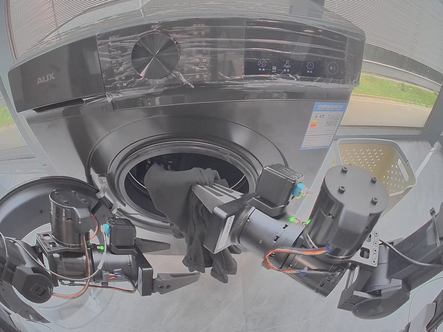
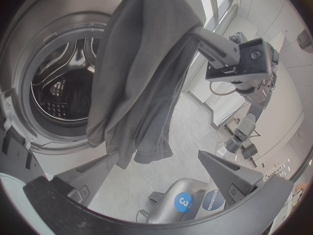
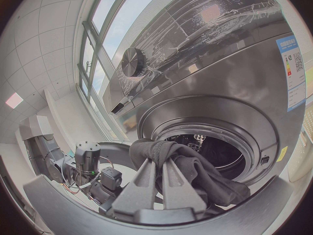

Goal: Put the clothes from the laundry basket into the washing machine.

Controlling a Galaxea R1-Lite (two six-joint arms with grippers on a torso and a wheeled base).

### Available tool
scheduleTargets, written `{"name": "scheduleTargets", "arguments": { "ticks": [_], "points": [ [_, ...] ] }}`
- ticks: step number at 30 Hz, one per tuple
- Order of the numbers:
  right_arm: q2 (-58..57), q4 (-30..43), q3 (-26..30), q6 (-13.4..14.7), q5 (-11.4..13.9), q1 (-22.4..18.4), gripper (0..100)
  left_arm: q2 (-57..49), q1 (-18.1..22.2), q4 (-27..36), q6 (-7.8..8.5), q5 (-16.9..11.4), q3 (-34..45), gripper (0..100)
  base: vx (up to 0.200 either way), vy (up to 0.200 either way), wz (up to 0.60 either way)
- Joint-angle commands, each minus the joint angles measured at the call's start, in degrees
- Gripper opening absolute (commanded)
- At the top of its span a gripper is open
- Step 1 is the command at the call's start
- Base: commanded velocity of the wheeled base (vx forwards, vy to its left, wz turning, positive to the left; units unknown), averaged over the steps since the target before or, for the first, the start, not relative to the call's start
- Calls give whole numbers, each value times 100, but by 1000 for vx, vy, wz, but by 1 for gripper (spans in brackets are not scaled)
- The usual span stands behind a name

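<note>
A dark grey garment (image 1: 182,204) hangs in front of the washing machine's round opening (image 1: 184,180), its lower part drooping toward the floor. My right gripper (image 1: 199,190) is shut on the garment's upper fold, just outside the opening; in the right wrist view the gripper (image 3: 159,162) pinches bunched cloth (image 3: 192,170). The left wrist view shows the garment (image 2: 140,75) draped from the right gripper's fingers (image 2: 212,46), with the drum (image 2: 62,88) behind it. My left gripper (image 1: 177,261) is open, low and left of the garment, holding nothing.
The washer door (image 1: 27,204) stands open at the left, behind my left arm. A cream laundry basket (image 1: 376,162) sits on the floor to the right of the machine. Grey tiled floor (image 1: 258,300) lies below the garment.
</note>
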Motion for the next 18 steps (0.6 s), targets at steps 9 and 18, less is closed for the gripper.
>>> {"name": "scheduleTargets", "arguments": {
  "ticks": [9, 18],
  "points": [
    [21, -13, -5, 3, -6, 31, 0, 1134, -28, -1053, -114, 157, -71, 100, 0, 0, 0],
    [21, -13, 31, 3, -6, 40, 0, 1362, -90, -1615, -141, 500, -18, 0, 0, 0, 0]
  ]
}}
